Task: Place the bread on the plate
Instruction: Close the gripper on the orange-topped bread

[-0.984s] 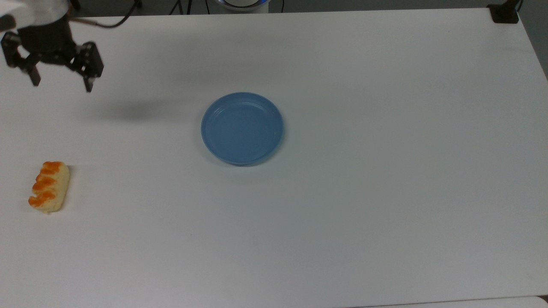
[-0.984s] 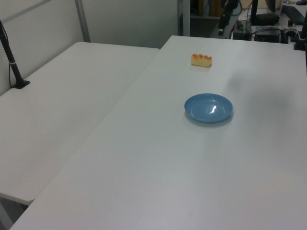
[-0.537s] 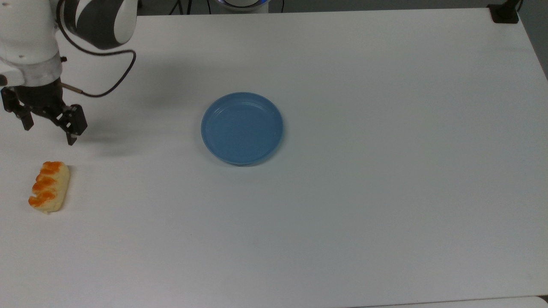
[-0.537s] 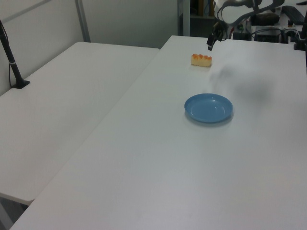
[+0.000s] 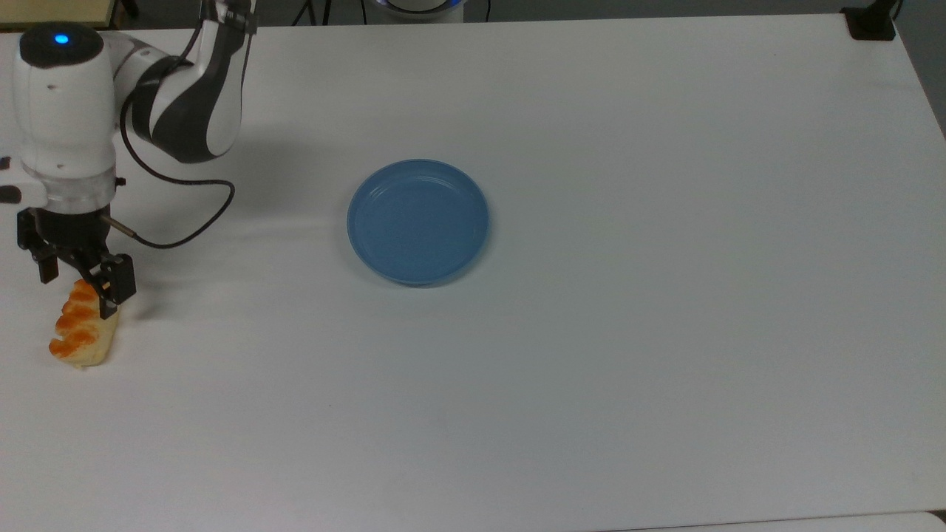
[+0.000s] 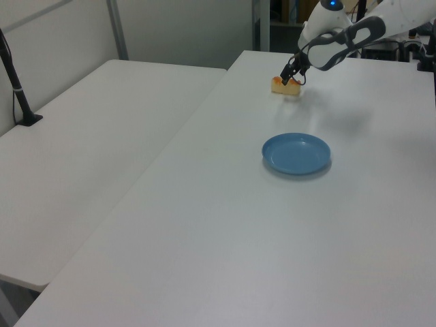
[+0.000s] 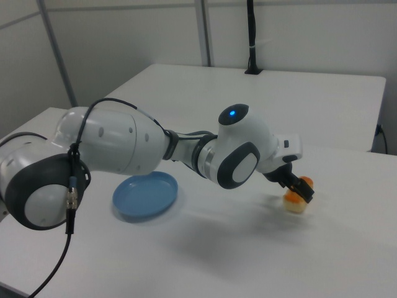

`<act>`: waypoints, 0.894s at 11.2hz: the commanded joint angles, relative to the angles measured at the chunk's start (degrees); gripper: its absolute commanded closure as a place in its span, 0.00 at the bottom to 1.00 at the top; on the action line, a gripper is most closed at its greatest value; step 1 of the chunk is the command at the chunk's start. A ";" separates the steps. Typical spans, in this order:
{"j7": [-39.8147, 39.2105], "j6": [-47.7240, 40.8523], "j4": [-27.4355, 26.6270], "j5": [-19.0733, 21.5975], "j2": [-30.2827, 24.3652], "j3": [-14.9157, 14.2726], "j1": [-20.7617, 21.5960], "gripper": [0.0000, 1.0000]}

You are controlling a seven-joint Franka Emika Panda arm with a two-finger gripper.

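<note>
Bread [image 5: 80, 334] lies on the white worktop [image 5: 628, 355] near the top view's left edge, well apart from the empty blue plate [image 5: 418, 222] at centre. The tool [image 5: 76, 288] hangs over the loaf's upper end, fingers spread to either side of it.

Robotics lab: plain white tables [image 6: 204, 225], partition walls [image 7: 124, 43], cables and equipment [image 6: 381, 34] behind.
</note>
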 commanded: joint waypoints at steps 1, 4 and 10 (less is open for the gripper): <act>1.24 1.66 3.22 0.69 2.67 0.41 0.23 0.00; 1.42 1.67 3.13 0.70 2.67 0.58 0.40 0.49; 0.54 -1.56 1.12 -0.53 -2.48 0.67 0.84 0.70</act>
